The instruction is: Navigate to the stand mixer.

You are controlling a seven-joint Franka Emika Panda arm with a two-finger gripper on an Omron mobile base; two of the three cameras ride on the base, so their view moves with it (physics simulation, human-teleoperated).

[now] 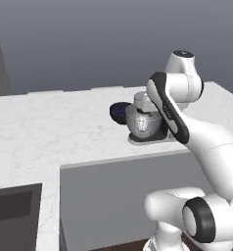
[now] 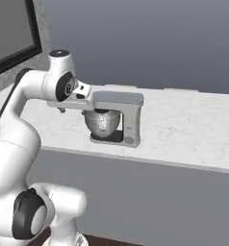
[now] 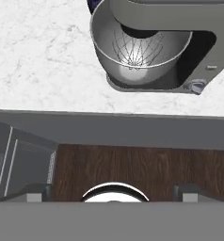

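**Robot arm facing a stand mixer on a marble counter**

The mixer (image 2: 114,120) stands near the front edge of a white marble counter (image 1: 50,132). No brand or writing can be read on it. The left base view shows a dark bowl (image 1: 120,112) just behind it and a sink (image 1: 13,215) at lower left. The hand view shows the whisk (image 3: 136,49) inside the steel bowl. The gripper (image 3: 114,192) holds nothing; its fingertips sit wide apart above wood floor (image 3: 132,167).
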